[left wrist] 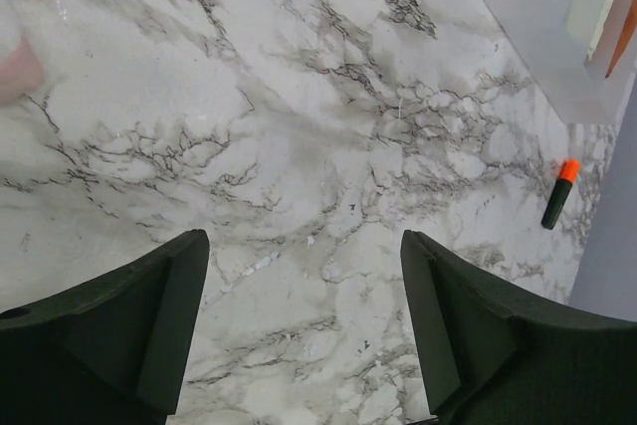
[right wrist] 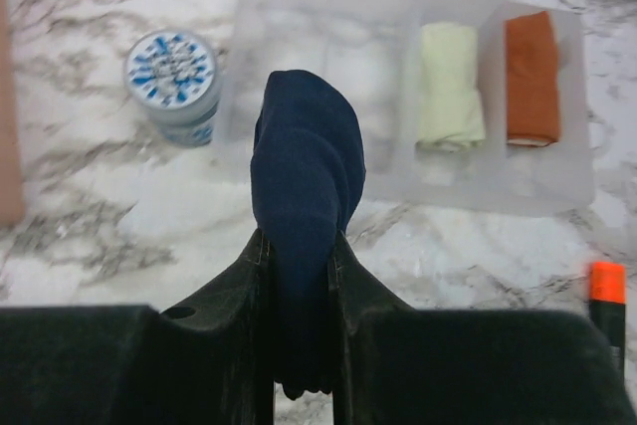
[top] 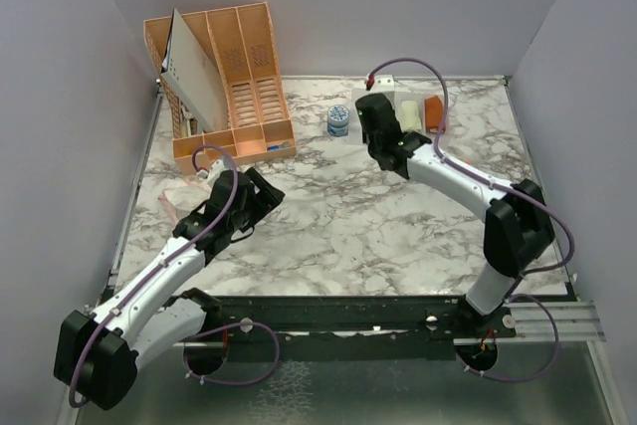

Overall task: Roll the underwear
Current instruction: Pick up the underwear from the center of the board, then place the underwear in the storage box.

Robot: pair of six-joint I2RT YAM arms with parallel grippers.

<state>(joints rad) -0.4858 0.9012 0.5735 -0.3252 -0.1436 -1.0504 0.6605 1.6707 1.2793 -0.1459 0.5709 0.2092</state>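
Marbled desk [left wrist: 299, 97]: right claw [right wrist: 299, 246] pinches the navy cloth brief [right wrist: 304, 156]; set it level in the clear plastic tray [right wrist: 318, 17]; left claw [left wrist: 304, 246] spread wide, empty.

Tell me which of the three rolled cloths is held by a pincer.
The navy blue underwear, clamped in the right pincer; the cream roll and rust-orange roll lie in neighbouring compartments of the clear tray.

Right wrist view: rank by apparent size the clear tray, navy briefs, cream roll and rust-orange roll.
1. clear tray
2. navy briefs, though nearness to the camera enlarges them
3. cream roll and rust-orange roll: alike
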